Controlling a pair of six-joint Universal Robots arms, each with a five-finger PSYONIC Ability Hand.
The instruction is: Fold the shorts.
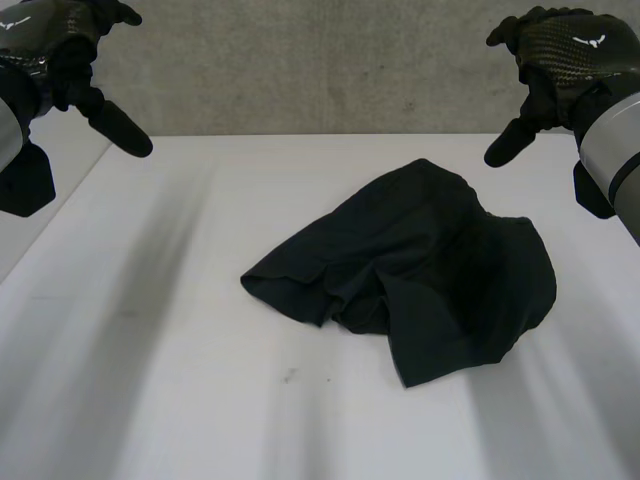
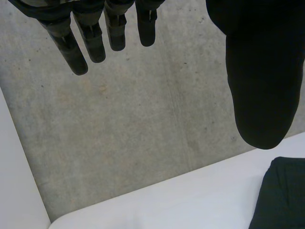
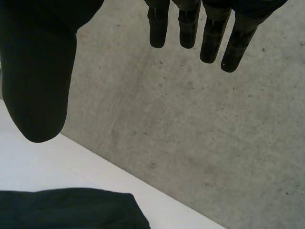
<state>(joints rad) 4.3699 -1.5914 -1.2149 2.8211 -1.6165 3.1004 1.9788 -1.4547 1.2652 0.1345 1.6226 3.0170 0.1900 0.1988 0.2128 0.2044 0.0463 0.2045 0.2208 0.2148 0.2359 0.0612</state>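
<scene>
**A:** What is closest to the robot?

**B:** The white tabletop (image 1: 150, 400). Its surface shows on every side of the shorts (image 1: 420, 270).

**A:** How many garments are there?

**B:** One pair. It is dark, crumpled into a loose heap, and lies flat on the tabletop with its edges rumpled and partly turned over.

**A:** And the hands?

**B:** There are two, both raised in the air to either side of the shorts and well apart from them. The left hand (image 1: 55, 45) hangs off to the shorts' left. The right hand (image 1: 565, 50) hangs above and just to the right of the shorts. Neither touches the cloth.

**A:** Are they holding anything?

**B:** No. In the left wrist view the fingers (image 2: 76, 55) run out straight, side by side, with the thumb (image 2: 262, 86) spread wide. A corner of the shorts lies below the thumb. The right hand's fingers (image 3: 212, 43) are just as straight and its thumb (image 3: 38, 81) is splayed, with the shorts' edge under that thumb.

**A:** What lies between the hands and the shorts?

**B:** Only air and white tabletop.

**A:** And farthest back?

**B:** One grey concrete wall (image 1: 300, 70), mottled and scuffed, beyond the tabletop's far edge and behind the shorts and both hands.
</scene>
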